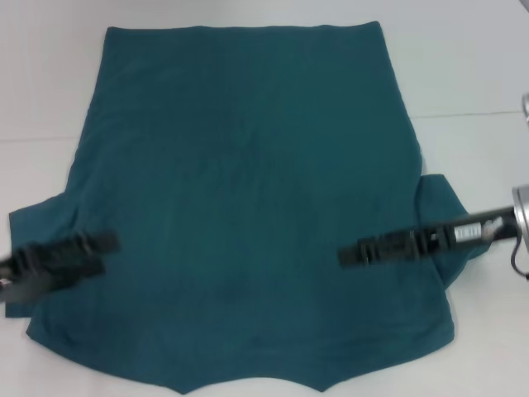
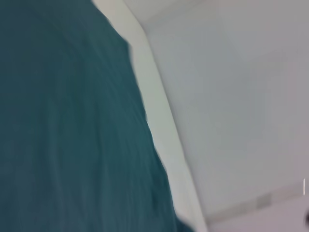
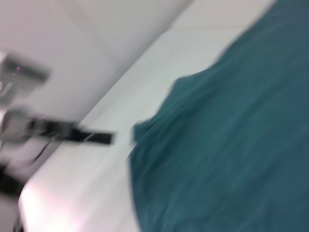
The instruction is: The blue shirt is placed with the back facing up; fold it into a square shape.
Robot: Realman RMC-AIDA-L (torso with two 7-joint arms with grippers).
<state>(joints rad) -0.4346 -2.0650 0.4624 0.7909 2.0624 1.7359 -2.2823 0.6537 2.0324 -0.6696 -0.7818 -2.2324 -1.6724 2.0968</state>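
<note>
The blue shirt [image 1: 248, 190] lies spread flat on the white table [image 1: 471, 74], its hem at the far side and its neckline at the near edge. A short sleeve sticks out on each side, the right one [image 1: 442, 207] slightly bunched. My left gripper [image 1: 106, 252] hovers over the shirt's near left part, just inside the left sleeve. My right gripper [image 1: 343, 255] reaches in from the right, over the shirt's near right part. Nothing shows in either gripper. Teal fabric [image 2: 72, 135] fills the left part of the left wrist view. The right wrist view shows the shirt [image 3: 231, 145] and, far off, the left arm [image 3: 91, 137].
Bare white tabletop [image 1: 41, 91] flanks the shirt on both sides. A thin line runs under the shirt, short of the hem, with more pale surface beyond it. A grey cable and wrist housing [image 1: 521, 215] sit at the right border.
</note>
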